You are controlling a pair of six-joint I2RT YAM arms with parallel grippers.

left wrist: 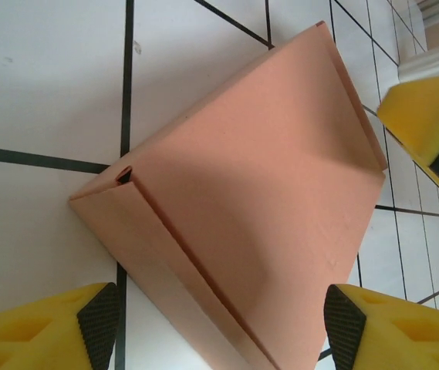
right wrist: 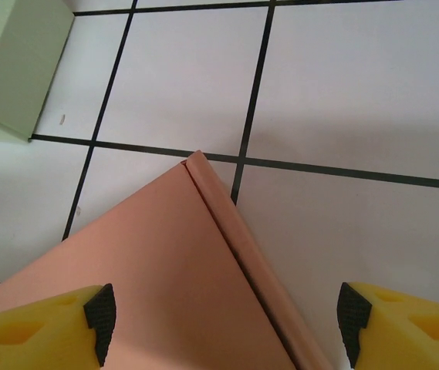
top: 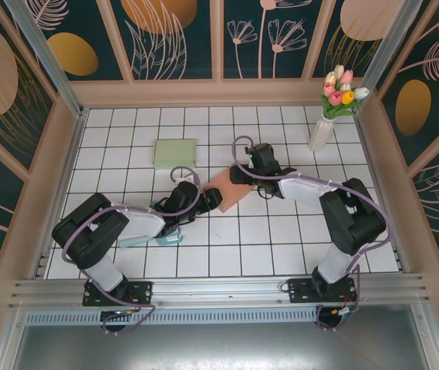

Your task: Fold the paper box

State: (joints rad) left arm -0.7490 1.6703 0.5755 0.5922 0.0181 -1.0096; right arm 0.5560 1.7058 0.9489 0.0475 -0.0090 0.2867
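A salmon-pink paper box (top: 229,190) lies flattened on the white tiled table, between the two arms. In the left wrist view the box (left wrist: 258,200) spreads out below the camera with a crease along its near left side; my left gripper (left wrist: 223,320) stands open, its yellow fingers (left wrist: 99,320) wide apart on either side of the box's near corner. In the right wrist view the box (right wrist: 165,285) shows a folded edge strip running diagonally; my right gripper (right wrist: 227,324) is open over that edge, and its pads do not pinch the card.
A pale green folded box (top: 174,152) sits on the tiles at the back left, its corner also in the right wrist view (right wrist: 15,65). A light blue flat piece (top: 146,237) lies under the left arm. A vase of tulips (top: 331,108) stands back right.
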